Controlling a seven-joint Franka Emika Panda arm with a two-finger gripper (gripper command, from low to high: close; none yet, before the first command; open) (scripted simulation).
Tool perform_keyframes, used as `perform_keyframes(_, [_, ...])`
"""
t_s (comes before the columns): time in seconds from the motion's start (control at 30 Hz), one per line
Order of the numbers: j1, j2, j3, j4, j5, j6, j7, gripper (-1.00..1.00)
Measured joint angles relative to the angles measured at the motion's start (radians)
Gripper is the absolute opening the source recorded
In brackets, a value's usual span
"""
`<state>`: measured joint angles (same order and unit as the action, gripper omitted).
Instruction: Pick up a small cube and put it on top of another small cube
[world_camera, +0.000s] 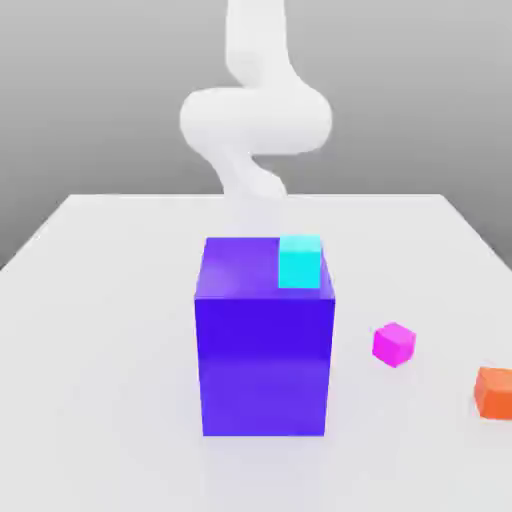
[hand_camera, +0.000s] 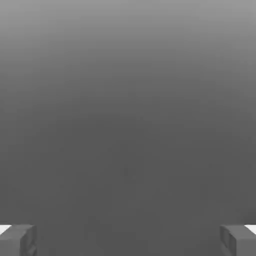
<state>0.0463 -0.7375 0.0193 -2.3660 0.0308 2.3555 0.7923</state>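
Flat white table (world_camera: 110, 330); nothing of the task done yet, by the look of it.

Large glossy purple block (world_camera: 264, 360) stands at centre. White robot arm (world_camera: 255, 115) rises behind it at 12 o'clock, away from both task cubes.

Small cyan cube (world_camera: 299, 262) sits on the block's top, at its 4 o'clock corner.

Small plain orange-red cube (world_camera: 494, 391) lies at 4 o'clock of the block, at the table's edge, bare on top.

Small plain magenta-pink cube (world_camera: 394, 343) rests on the table at 3 o'clock of the block, near the orange one, apart.

Gripper (hand_camera: 128, 240): fingers spread wide, holding nothing. Reach, grasp, lift and stacking all remain.
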Motion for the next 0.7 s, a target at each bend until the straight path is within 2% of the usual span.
perform_keyframes(0.43, [0.275, 0.366, 0.189, -0.372, 0.144, 0.319, -0.017, 0.00])
perform_keyframes(0.7, [0.421, 0.586, 0.341, -0.597, 0.162, 0.515, 0.028, 0.00])
